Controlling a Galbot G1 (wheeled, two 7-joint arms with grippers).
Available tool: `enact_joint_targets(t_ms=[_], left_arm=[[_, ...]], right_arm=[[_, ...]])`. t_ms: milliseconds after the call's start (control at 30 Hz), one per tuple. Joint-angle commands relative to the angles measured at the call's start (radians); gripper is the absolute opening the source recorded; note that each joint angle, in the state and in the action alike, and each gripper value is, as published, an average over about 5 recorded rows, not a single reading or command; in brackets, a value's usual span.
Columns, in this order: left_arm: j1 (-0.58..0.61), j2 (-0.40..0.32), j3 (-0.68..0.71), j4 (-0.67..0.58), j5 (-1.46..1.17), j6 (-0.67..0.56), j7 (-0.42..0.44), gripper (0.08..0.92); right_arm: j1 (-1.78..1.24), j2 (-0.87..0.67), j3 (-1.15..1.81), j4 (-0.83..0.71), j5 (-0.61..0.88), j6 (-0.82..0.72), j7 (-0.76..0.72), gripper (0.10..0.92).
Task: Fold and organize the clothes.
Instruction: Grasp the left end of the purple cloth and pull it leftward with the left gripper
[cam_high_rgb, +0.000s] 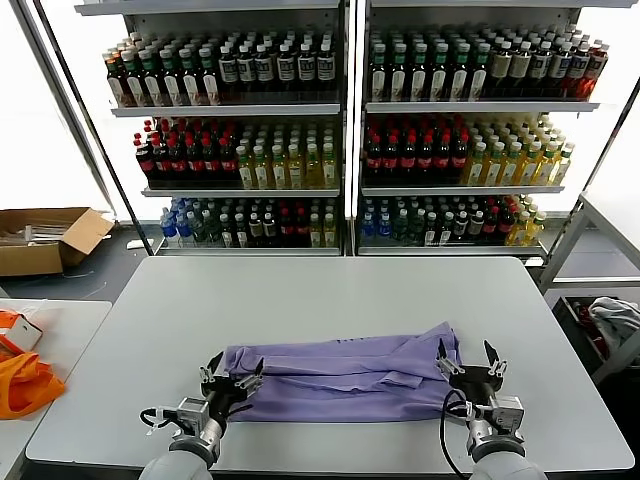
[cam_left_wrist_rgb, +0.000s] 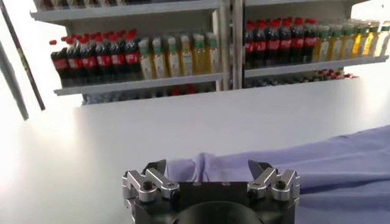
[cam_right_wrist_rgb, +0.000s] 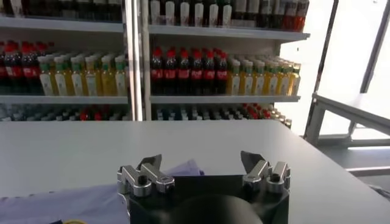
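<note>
The left gripper (cam_high_rgb: 232, 372) stood with its fingers spread wide and nothing between them, at the left end of the lavender T-shirt (cam_high_rgb: 345, 375), while the right gripper (cam_high_rgb: 466, 356) stood likewise spread and empty at the shirt's right end. The shirt lay folded into a long rumpled band across the near part of the grey table (cam_high_rgb: 320, 290). Beyond the table's far edge stood the bottle shelves (cam_high_rgb: 340, 130), and off its left side an orange bag (cam_high_rgb: 25, 385) lay on a neighbouring table.
</note>
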Motion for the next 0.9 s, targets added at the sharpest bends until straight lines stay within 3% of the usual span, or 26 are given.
enact_joint_targets(t_ms=[33,300,400,900], left_arm=[[0.003,-0.032,-0.021,0.024,-0.118,0.017,-0.033,0.823],[0.019,-0.031,-0.024,0.019,-0.154,0.031,-0.036,0.822],[0.025,-0.031,-0.020,0.015,-0.155,0.035,-0.034,0.786],[0.040,-0.027,-0.035,0.001,-0.160,0.043,-0.028,0.367]], right_arm=[[0.009,-0.006,-0.010,-0.001,-0.003,0.015,-0.004,0.823],[0.014,-0.013,-0.016,0.003,-0.002,0.013,-0.004,0.823],[0.014,-0.016,-0.016,0.008,-0.002,0.012,-0.004,0.823],[0.018,-0.020,-0.020,0.007,-0.004,0.012,-0.001,0.823]])
